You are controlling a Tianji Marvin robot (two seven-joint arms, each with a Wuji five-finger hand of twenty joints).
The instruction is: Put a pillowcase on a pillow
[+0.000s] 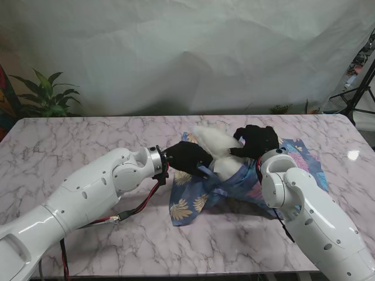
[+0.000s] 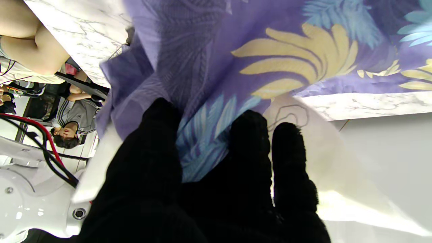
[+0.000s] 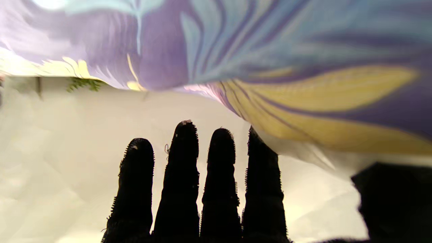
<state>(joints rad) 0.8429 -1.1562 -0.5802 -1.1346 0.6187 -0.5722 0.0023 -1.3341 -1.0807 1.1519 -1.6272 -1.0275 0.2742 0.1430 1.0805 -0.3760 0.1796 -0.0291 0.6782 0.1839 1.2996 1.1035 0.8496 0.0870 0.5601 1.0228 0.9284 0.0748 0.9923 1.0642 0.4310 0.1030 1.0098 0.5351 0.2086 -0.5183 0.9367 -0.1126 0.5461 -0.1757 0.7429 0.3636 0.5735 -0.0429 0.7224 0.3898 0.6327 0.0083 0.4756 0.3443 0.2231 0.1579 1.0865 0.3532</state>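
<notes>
The pillow [image 1: 218, 146] is white and sits right of centre on the marble table [image 1: 70, 146], tilted, with its upper part bare and its lower part inside the pillowcase [image 1: 193, 202]. The pillowcase is purple-blue fabric printed with yellow and pale blue leaves. It lies bunched around the base of the pillow and spreads over the table toward the robot and to the right, behind the right forearm.

The left hand [image 1: 186, 158], in a black glove, is at the left side of the pillow where fabric meets filling. In the left wrist view the left hand [image 2: 202, 175] has its thumb on one side of a fold of pillowcase [image 2: 216, 67] and its fingers [image 2: 290, 162] on the other, so it is clamped on the fabric, with the white pillow [image 2: 337, 162] just beyond the fingers.

The right hand [image 1: 255, 140], also gloved in black, rests against the far right side of the pillow top. In the right wrist view its four fingers [image 3: 179, 168] stand straight and slightly apart in front of the white backdrop [image 3: 67, 152], with the pillowcase [image 3: 270, 50] hanging close by. The thumb is blurred at the frame edge, and whether it pinches anything cannot be told.

A potted plant [image 1: 47, 93] stands beyond the far left corner of the table, before a white backdrop [image 1: 187, 52].
</notes>
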